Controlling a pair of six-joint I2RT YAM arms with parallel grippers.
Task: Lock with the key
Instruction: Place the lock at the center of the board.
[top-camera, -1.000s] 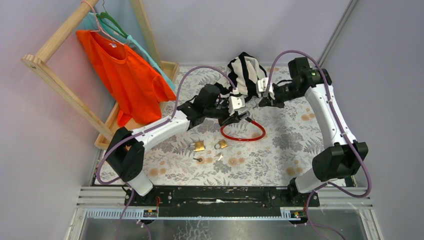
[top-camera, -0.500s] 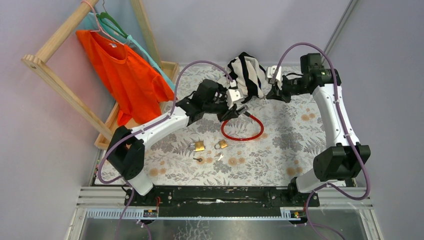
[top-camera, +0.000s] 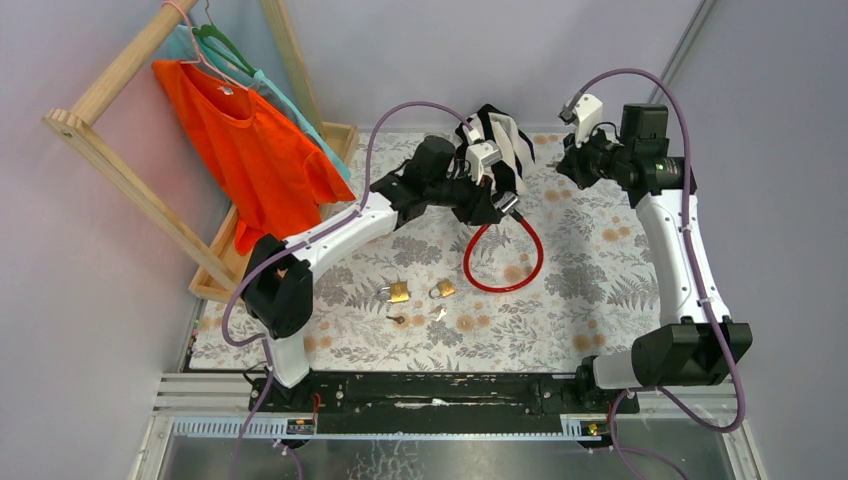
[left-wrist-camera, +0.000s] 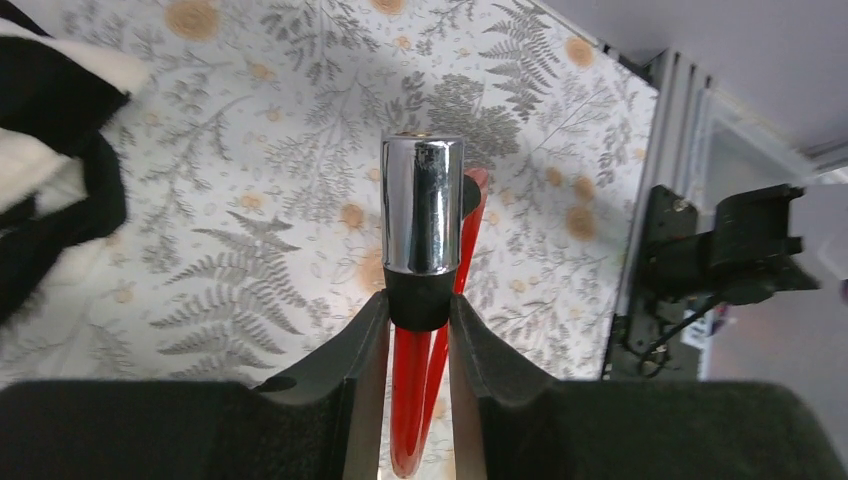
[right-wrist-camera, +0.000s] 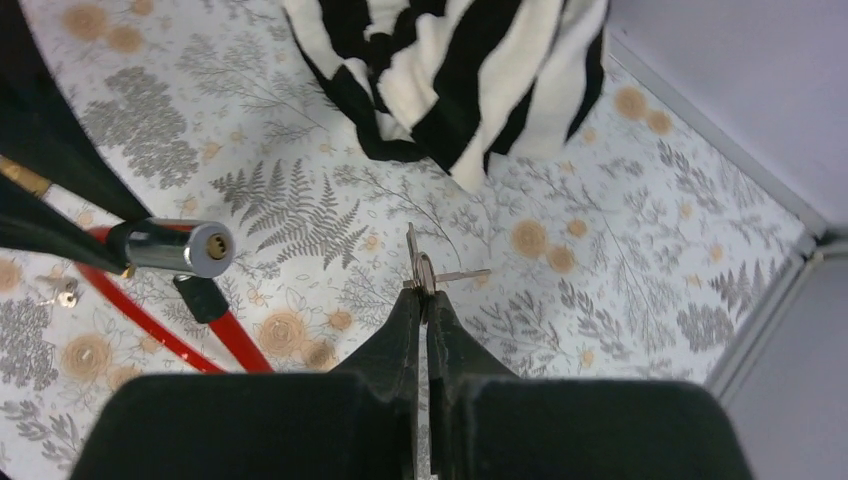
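Red cable lock (top-camera: 466, 265) droops as a loop from the left gripper (top-camera: 505, 200) in the top view, a bit above the middle of the frame, over the floral table (top-camera: 600, 300). The right gripper (top-camera: 568, 165) sits up and to the right of it, clear of the lock, and it's too small here to make out its jaws. Two brass padlocks (top-camera: 399, 292) lie lower down, left of centre. An orange shirt (top-camera: 250, 140) hangs at upper left.

Left wrist view: the fingers (left-wrist-camera: 365, 340) are squeezed tight on the black collar just under the lock's chrome barrel (left-wrist-camera: 422, 205). The barrel stands upright mid-frame, and the red cable runs down between the fingers.

Right wrist view: the jaws are pinched nearly together on a small silver key (right-wrist-camera: 425, 272) at centre, its blade pointing right. The barrel's keyhole end faces the camera at the left edge, well apart from the key. A striped cloth (right-wrist-camera: 450, 70) fills the top.
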